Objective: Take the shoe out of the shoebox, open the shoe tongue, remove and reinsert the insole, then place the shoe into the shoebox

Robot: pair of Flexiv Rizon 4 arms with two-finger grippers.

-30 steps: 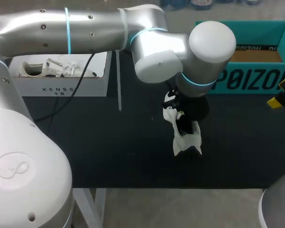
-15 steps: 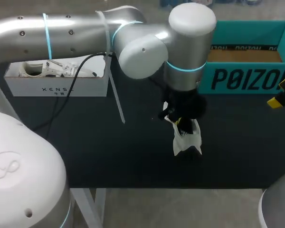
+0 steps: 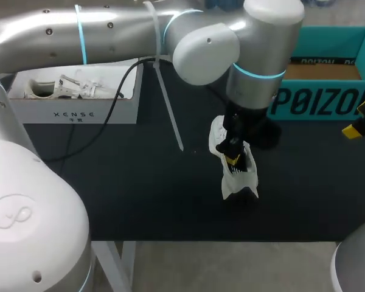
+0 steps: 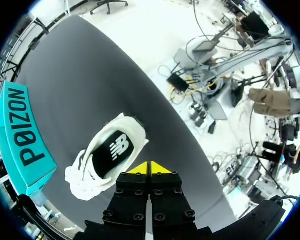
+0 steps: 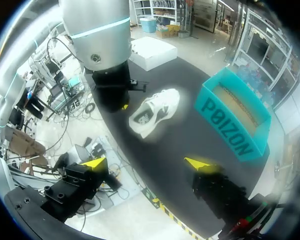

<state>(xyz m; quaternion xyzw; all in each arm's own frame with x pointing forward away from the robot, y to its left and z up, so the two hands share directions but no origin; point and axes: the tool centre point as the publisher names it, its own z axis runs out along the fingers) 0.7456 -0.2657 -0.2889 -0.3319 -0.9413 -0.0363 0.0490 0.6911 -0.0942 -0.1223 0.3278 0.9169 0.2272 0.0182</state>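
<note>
The left arm [image 3: 109,36] crosses above the worktop [image 3: 121,194] from the left, and its gripper [image 3: 233,157] hangs close over the shoe [image 3: 238,179], barring the way down from above. The teal shoebox [image 3: 319,100] walls the back right, the white box [image 3: 79,114] the back left (a second shoe [image 3: 67,88] lies in it). Bare worktop lies in front of the shoe and to either side.

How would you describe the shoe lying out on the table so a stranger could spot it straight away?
Find the teal shoebox at the table's far right. On the black mat in front of its left end lies a white shoe, below the left gripper. The other white shoe sits inside the white box at far left; this one lies loose, its black inside showing.
</note>
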